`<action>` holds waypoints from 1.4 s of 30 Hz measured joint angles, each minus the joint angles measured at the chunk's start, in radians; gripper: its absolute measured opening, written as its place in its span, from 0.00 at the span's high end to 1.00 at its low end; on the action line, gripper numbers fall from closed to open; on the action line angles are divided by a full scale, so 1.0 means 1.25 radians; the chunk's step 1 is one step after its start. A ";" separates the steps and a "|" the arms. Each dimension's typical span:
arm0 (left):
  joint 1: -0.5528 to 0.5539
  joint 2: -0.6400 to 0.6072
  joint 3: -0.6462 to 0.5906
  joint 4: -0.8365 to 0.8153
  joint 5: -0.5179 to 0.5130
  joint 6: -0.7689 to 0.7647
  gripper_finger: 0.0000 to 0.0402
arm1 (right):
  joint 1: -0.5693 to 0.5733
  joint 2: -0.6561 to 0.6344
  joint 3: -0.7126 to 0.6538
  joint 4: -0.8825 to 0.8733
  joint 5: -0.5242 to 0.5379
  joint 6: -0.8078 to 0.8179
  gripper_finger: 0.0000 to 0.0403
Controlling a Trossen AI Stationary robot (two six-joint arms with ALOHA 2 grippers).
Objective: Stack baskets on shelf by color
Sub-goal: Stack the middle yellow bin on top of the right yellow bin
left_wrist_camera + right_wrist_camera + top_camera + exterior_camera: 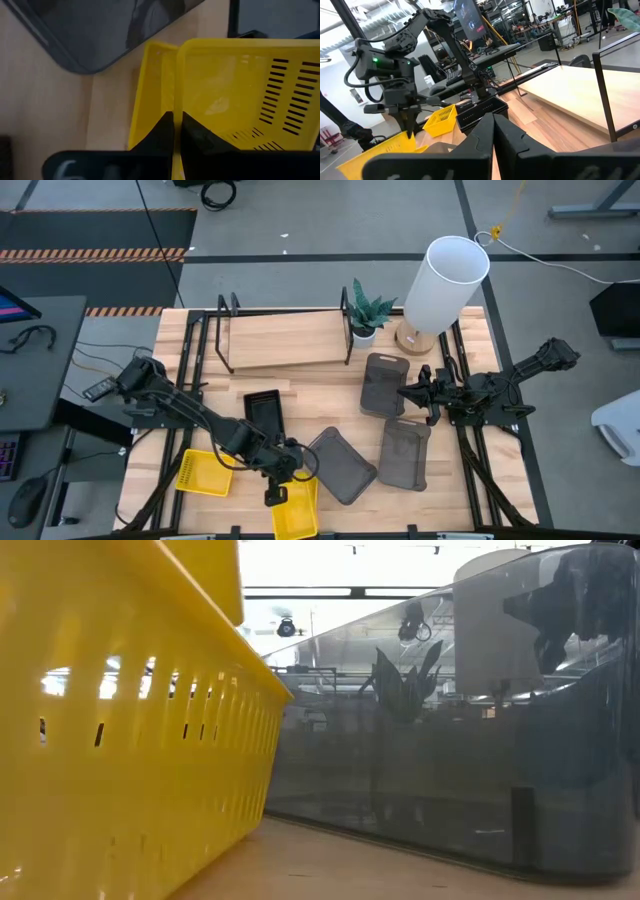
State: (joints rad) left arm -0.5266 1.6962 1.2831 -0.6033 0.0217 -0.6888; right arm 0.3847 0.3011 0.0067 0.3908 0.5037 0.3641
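Up above the wooden tabletop (310,395), left claw (276,494) clenched on the wall of a yellow basket (297,513) at the near edge, liable to slip free, lifted by so thin a pinch.

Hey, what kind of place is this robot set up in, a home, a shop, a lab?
Most likely a robotics lab or workshop. The wooden table stands on a bare floor with striped hazard tape, a computer desk stands beside it, and the right wrist view shows more benches and screens behind.
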 joint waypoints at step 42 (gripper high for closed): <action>-0.006 0.124 0.000 -0.142 -0.089 0.057 0.53 | 0.000 0.000 0.000 0.016 0.000 0.000 0.96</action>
State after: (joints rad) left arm -0.5347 1.8507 1.2827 -0.7804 -0.0893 -0.6170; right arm 0.3847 0.3008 0.0067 0.4109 0.5036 0.3641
